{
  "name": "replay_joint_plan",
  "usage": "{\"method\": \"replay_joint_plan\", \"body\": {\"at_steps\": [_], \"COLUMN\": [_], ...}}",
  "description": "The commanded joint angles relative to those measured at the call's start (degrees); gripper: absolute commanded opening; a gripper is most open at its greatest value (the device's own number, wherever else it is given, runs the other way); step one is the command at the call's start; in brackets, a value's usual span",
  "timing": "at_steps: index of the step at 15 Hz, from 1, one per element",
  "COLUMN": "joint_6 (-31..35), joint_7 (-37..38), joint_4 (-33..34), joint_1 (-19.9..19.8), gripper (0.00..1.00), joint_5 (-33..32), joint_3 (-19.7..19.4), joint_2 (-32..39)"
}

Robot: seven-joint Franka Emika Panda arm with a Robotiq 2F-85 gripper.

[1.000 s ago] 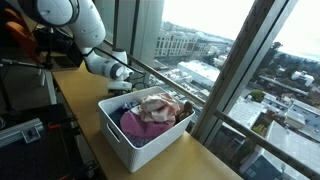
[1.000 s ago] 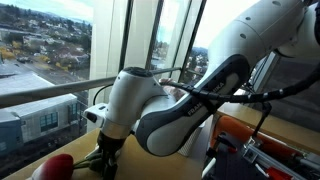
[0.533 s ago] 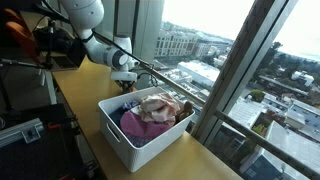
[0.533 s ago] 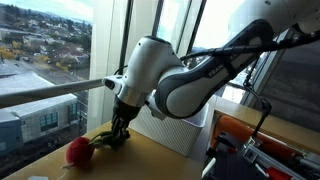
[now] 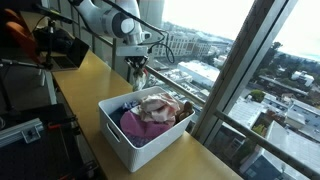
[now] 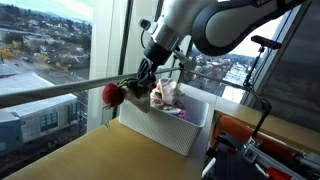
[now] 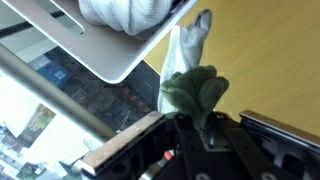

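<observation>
Over by the window, the gripper (image 6: 141, 84) hangs in the air above the wooden table (image 5: 88, 82), close to the near end of a white basket (image 6: 165, 131). Its fingers are clamped on the green leaves of a plush radish (image 6: 113, 94). The red bulb sticks out sideways from the jaws, towards the glass and away from the basket, and it is clear of the tabletop. It sits level with the basket's rim, just beside the corner and not over the opening.

From the wrist view the green leaves (image 7: 194, 92) of the radish bunch up right at the gripper (image 7: 201, 128), with a white plush part sticking out beyond them. The red bulb itself is out of sight in that view. A white cloth (image 7: 130, 12) shows inside the basket, and the bare table (image 7: 270, 60) lies off to the side.

In an exterior view the gripper (image 5: 137, 77) points straight down near the far end of the basket (image 5: 112, 133), on the window side of the table. The basket is heaped with soft things: a purple cloth (image 5: 138, 126) at the front and a pale pinkish cloth (image 5: 160, 105) piled behind it. I cannot make out the radish clearly from that side, as it is too small and dark against the window frame.

A grey railing (image 6: 50, 95) runs in front of the glass, behind the radish, with the city far below.
</observation>
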Motion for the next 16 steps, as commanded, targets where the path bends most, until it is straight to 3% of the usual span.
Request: {"method": "replay_joint_plan", "body": {"at_steps": [1,7,16], "joint_6": [-3.9,-5.3,-4.8], "joint_7": [-3.9,-7.0,-6.8], "joint_4": [-2.5,-0.7,-1.8], "joint_1": [-2.7,-5.5,-9.9], "gripper": [0.04,0.04,0.04], "joint_5": [3.8,3.6,2.8], "joint_3": [0.3,-4.4,-9.7], "joint_2": [-8.8,-11.6,-5.2]}}
